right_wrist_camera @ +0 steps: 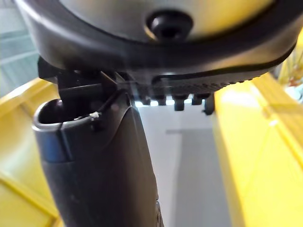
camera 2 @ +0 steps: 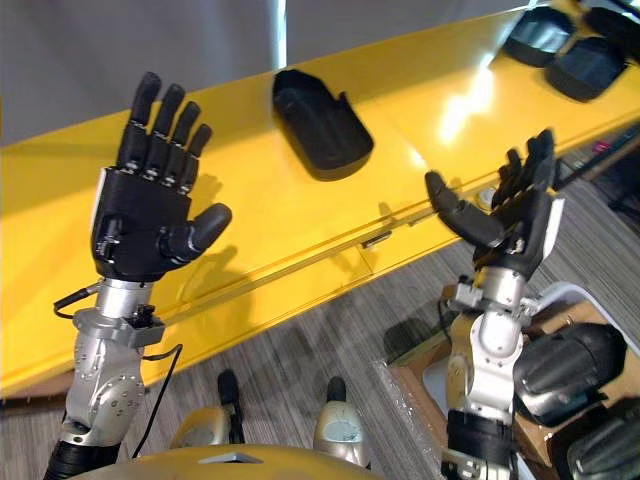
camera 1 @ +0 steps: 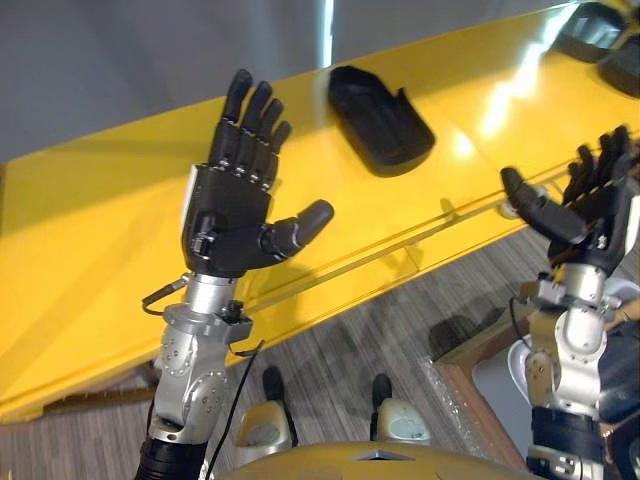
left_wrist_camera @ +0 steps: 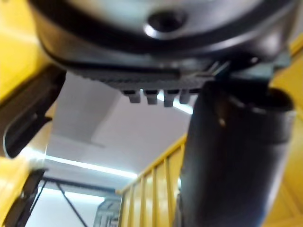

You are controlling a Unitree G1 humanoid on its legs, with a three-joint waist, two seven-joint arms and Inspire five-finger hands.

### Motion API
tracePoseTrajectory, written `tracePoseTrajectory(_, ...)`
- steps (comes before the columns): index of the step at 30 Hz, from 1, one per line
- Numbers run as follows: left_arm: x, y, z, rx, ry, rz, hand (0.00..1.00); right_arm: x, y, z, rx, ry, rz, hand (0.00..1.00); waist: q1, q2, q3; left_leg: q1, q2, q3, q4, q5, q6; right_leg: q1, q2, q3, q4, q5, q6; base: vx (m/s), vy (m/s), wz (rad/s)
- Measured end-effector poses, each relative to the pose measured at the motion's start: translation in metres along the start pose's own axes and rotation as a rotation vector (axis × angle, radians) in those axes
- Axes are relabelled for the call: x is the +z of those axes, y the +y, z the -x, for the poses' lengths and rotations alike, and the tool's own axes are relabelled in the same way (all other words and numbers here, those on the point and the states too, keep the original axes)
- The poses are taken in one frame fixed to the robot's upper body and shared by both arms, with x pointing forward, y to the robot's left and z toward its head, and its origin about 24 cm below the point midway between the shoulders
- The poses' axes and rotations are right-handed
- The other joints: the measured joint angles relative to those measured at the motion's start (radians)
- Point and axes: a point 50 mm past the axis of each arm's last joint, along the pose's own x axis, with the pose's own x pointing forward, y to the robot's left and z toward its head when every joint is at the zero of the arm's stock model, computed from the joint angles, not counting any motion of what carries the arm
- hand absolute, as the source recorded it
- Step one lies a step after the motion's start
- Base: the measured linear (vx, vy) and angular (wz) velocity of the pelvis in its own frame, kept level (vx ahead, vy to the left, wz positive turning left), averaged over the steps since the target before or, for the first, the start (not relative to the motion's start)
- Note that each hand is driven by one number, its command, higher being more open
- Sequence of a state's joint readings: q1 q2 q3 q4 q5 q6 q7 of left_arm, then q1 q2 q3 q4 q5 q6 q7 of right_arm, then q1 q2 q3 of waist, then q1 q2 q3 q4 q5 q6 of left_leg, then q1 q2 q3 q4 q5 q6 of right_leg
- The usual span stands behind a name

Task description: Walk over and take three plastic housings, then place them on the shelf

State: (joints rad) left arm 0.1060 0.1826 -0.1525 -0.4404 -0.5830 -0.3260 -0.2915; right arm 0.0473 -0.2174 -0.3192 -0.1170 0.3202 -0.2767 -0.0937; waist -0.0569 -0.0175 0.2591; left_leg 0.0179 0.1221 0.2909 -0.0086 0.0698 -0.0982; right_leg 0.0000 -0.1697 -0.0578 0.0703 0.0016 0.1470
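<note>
A black plastic housing (camera 2: 320, 122) lies on the yellow shelf (camera 2: 250, 200), hollow side up. Three more housings (camera 2: 565, 50) rest on the same shelf at the far right. My left hand (camera 2: 145, 215) is raised over the shelf's front part, palm towards me, fingers straight, open and empty. My right hand (camera 2: 510, 220) is held up near the shelf's front edge, to the right of the middle housing, also open with nothing in it. In the left wrist view the thumb (left_wrist_camera: 232, 161) stands out with nothing past it.
A cardboard box (camera 2: 430, 385) on the floor at the lower right holds more dark housings (camera 2: 565, 370) in a white tray. Grey plank floor runs along the shelf's front edge. A grey wall stands behind the shelf.
</note>
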Motion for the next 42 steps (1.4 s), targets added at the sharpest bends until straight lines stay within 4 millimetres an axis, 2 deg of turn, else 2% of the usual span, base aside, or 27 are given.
tracePoseTrajectory(2, -0.005, -0.008, -0.003, -0.017, 0.008, 0.033, 1.0, -0.003, -0.002, 0.015, -0.003, 0.038, 0.002, 1.0, -0.013, 0.001, -0.02, 0.007, 0.008, 0.053, 0.029, -0.031, -0.004, -0.015, 0.004, 0.055, -0.007, 0.007, 0.008, 0.03, 0.038, -0.88)
tracePoseTrajectory(7, -0.019, -0.022, -0.013, -0.028, 0.043, 0.092, 1.0, -0.012, -0.015, 0.055, -0.047, 0.152, -0.025, 1.0, -0.086, -0.016, -0.059, 0.026, 0.057, 0.189, 0.153, -0.136, -0.022, -0.021, 0.036, 0.202, -0.04, 0.039, 0.018, 0.04, 0.015, -0.89)
tracePoseTrajectory(8, -0.024, -0.024, -0.014, -0.007, 0.064, 0.084, 1.0, -0.015, -0.021, 0.071, -0.08, 0.198, -0.061, 1.0, -0.106, -0.017, -0.071, 0.024, 0.075, 0.232, 0.191, -0.168, -0.028, -0.038, 0.048, 0.25, -0.043, 0.047, 0.026, 0.04, 0.017, -0.96)
tracePoseTrajectory(10, -0.029, -0.025, -0.013, 0.021, 0.09, 0.045, 1.0, -0.017, -0.025, 0.086, -0.113, 0.236, -0.064, 1.0, -0.134, -0.019, -0.072, 0.016, 0.098, 0.273, 0.235, -0.201, -0.034, -0.054, 0.06, 0.294, -0.058, 0.061, 0.026, 0.0, 0.018, -0.8)
tracePoseTrajectory(13, -0.041, -0.021, -0.009, 0.091, 0.165, -0.084, 1.0, -0.016, -0.021, 0.099, -0.182, 0.207, -0.123, 1.0, -0.172, -0.011, -0.073, -0.024, 0.116, 0.295, 0.287, -0.236, -0.039, -0.092, 0.07, 0.326, -0.072, 0.077, 0.026, -0.04, 0.006, -0.41)
tracePoseTrajectory(14, -0.044, -0.019, -0.008, 0.11, 0.182, -0.096, 1.0, -0.014, -0.019, 0.1, -0.195, 0.19, -0.138, 1.0, -0.173, -0.008, -0.074, -0.031, 0.116, 0.295, 0.294, -0.236, -0.037, -0.101, 0.071, 0.331, -0.072, 0.082, 0.024, -0.04, -0.006, -0.24)
tracePoseTrajectory(15, -0.047, -0.013, -0.002, 0.156, 0.214, -0.121, 1.0, -0.01, -0.013, 0.098, -0.195, 0.157, -0.162, 1.0, -0.168, 0.006, -0.072, -0.053, 0.115, 0.262, 0.319, -0.242, -0.024, -0.118, 0.076, 0.343, -0.073, 0.089, 0.02, -0.03, 0.007, -0.38)
tracePoseTrajectory(16, -0.046, -0.005, 0.006, 0.223, 0.235, -0.147, 1.0, -0.006, -0.006, 0.096, -0.174, 0.131, -0.187, 1.0, -0.159, 0.025, -0.071, -0.084, 0.108, 0.151, 0.345, -0.259, -0.011, -0.133, 0.088, 0.364, -0.075, 0.099, 0.014, -0.03, 0.018, -0.44)
tracePoseTrajectory(17, -0.045, 0.001, 0.011, 0.264, 0.247, -0.163, 1.0, -0.007, -0.002, 0.094, -0.16, 0.124, -0.203, 1.0, -0.157, 0.032, -0.069, -0.095, 0.101, 0.099, 0.355, -0.266, -0.004, -0.137, 0.092, 0.373, -0.075, 0.102, 0.014, -0.02, 0.043, -0.48)
tracePoseTrajectory(18, -0.041, 0.013, 0.024, 0.348, 0.267, -0.194, 1.0, -0.007, 0.007, 0.09, -0.135, 0.116, -0.224, 1.0, -0.147, 0.044, -0.063, -0.099, 0.084, 0.007, 0.363, -0.287, 0.01, -0.138, 0.098, 0.391, -0.074, 0.104, 0.013, -0.04, 0.082, -0.58)
tracePoseTrajectory(19, -0.035, 0.026, 0.038, 0.429, 0.279, -0.222, 1.0, -0.007, 0.013, 0.087, -0.111, 0.108, -0.235, 1.0, -0.114, 0.06, -0.055, -0.097, 0.056, -0.097, 0.372, -0.331, 0.027, -0.139, 0.108, 0.422, -0.074, 0.106, 0.012, -0.05, 0.113, -0.67)
tracePoseTrajectory(21, -0.022, 0.042, 0.056, 0.542, 0.279, -0.27, 1.0, -0.01, 0.02, 0.084, -0.078, 0.106, -0.245, 1.0, -0.063, 0.078, -0.047, -0.098, 0.02, -0.172, 0.391, -0.376, 0.015, -0.148, 0.113, 0.462, -0.07, 0.105, 0.01, -0.11, 0.212, -0.62)
tracePoseTrajectory(23, -0.012, 0.052, 0.065, 0.616, 0.257, -0.321, 1.0, -0.017, 0.023, 0.081, -0.068, 0.127, -0.235, 1.0, -0.029, 0.077, -0.047, -0.107, -0.01, -0.18, 0.396, -0.383, 0.014, -0.158, 0.092, 0.464, -0.069, 0.105, 0.011, -0.1, 0.169, -0.11)
tracePoseTrajectory(26, 0.004, 0.05, 0.065, 0.623, 0.168, -0.345, 1.0, -0.029, 0.025, 0.082, -0.079, 0.178, -0.193, 1.0, 0.0, 0.078, -0.044, -0.119, -0.019, -0.193, 0.417, -0.381, 0.019, -0.163, 0.083, 0.437, -0.046, 0.107, 0.015, -0.03, 0.094, 0.15)
tracePoseTrajectory(29, 0.019, 0.035, 0.051, 0.551, 0.033, -0.327, 1.0, -0.031, 0.025, 0.086, -0.09, 0.197, -0.194, 1.0, -0.006, 0.085, -0.029, -0.148, -0.023, -0.205, 0.461, -0.382, 0.017, -0.193, 0.087, 0.407, -0.006, 0.108, 0.016, 0.0, 0.039, -0.06)
tracePoseTrajectory(32, 0.02, 0.025, 0.035, 0.481, -0.038, -0.293, 1.0, -0.037, 0.022, 0.094, -0.102, 0.23, -0.237, 1.0, -0.029, 0.079, 0.007, -0.105, -0.027, -0.189, 0.491, -0.406, 0.029, -0.186, 0.097, 0.403, 0.048, 0.113, 0.024, -0.06, 0.061, -0.44)
tracePoseTrajectory(33, 0.019, 0.023, 0.031, 0.468, -0.046, -0.29, 1.0, -0.037, 0.023, 0.095, -0.111, 0.225, -0.288, 1.0, -0.031, 0.072, 0.024, -0.083, -0.027, -0.174, 0.499, -0.413, 0.037, -0.178, 0.098, 0.377, 0.058, 0.125, 0.037, -0.21, 0.061, -0.95)
tracePoseTrajectory(34, 0.02, 0.023, 0.028, 0.462, -0.056, -0.307, 1.0, -0.039, 0.027, 0.094, -0.109, 0.219, -0.36, 1.0, -0.025, 0.069, 0.044, -0.064, -0.009, -0.148, 0.503, -0.412, 0.053, -0.17, 0.104, 0.344, 0.023, 0.183, 0.055, -0.17, 0.029, -0.97)
tracePoseTrajectory(35, 0.02, 0.024, 0.028, 0.466, -0.05, -0.32, 1.0, -0.04, 0.031, 0.092, -0.097, 0.218, -0.397, 1.0, -0.024, 0.079, 0.045, -0.065, 0.012, -0.122, 0.503, -0.414, 0.057, -0.158, 0.104, 0.331, -0.029, 0.25, 0.072, -0.3, 0.029, -1.11)
tracePoseTrajectory(36, 0.019, 0.028, 0.029, 0.474, -0.037, -0.339, 1.0, -0.042, 0.038, 0.089, -0.085, 0.215, -0.454, 1.0, -0.012, 0.093, 0.052, -0.072, 0.03, -0.086, 0.502, -0.403, 0.059, -0.21, 0.095, 0.242, 0.124, 0.159, -0.005, -0.26, 0.03, -0.9)
tracePoseTrajectory(37, 0.019, 0.031, 0.031, 0.482, -0.033, -0.343, 1.0, -0.046, 0.048, 0.084, -0.045, 0.224, -0.486, 1.0, -0.002, 0.094, 0.051, -0.074, 0.041, -0.056, 0.486, -0.381, 0.056, -0.267, 0.059, 0.184, 0.308, 0.051, -0.067, -0.28, 0.021, -0.79)
tracePoseTrajectory(38, 0.019, 0.032, 0.032, 0.493, -0.027, -0.345, 1.0, -0.048, 0.054, 0.081, -0.018, 0.231, -0.492, 1.0, 0.004, 0.096, 0.051, -0.076, 0.051, -0.045, 0.48, -0.372, 0.053, -0.278, 0.036, 0.166, 0.37, 0.021, -0.076, -0.15, -0.052, -0.67)
tracePoseTrajectory(39, 0.016, 0.033, 0.035, 0.51, -0.015, -0.338, 1.0, -0.052, 0.067, 0.079, 0.028, 0.254, -0.493, 1.0, 0.021, 0.107, 0.053, -0.08, 0.082, -0.031, 0.474, -0.356, 0.039, -0.276, -0.015, 0.144, 0.445, -0.012, -0.094, -0.12, -0.144, -0.61)
tracePoseTrajectory(40, 0.013, 0.034, 0.037, 0.515, -0.001, -0.324, 1.0, -0.056, 0.082, 0.079, 0.061, 0.283, -0.486, 1.0, 0.038, 0.116, 0.056, -0.083, 0.114, -0.023, 0.468, -0.344, 0.018, -0.262, -0.075, 0.13, 0.485, -0.021, -0.109, -0.12, -0.193, -0.54)
tracePoseTrajectory(41, 0.011, 0.034, 0.038, 0.512, 0.005, -0.305, 1.0, -0.058, 0.09, 0.081, 0.076, 0.303, -0.482, 1.0, 0.043, 0.116, 0.055, -0.084, 0.129, -0.023, 0.464, -0.338, 0.004, -0.248, -0.108, 0.126, 0.494, -0.021, -0.11, -0.09, -0.273, -0.44)
tracePoseTrajectory(42, 0.007, 0.031, 0.037, 0.501, 0.009, -0.251, 1.0, -0.061, 0.103, 0.086, 0.1, 0.338, -0.464, 1.0, 0.057, 0.108, 0.051, -0.083, 0.157, -0.024, 0.457, -0.329, -0.024, -0.228, -0.166, 0.123, 0.506, -0.021, -0.11, -0.06, -0.362, -0.34)
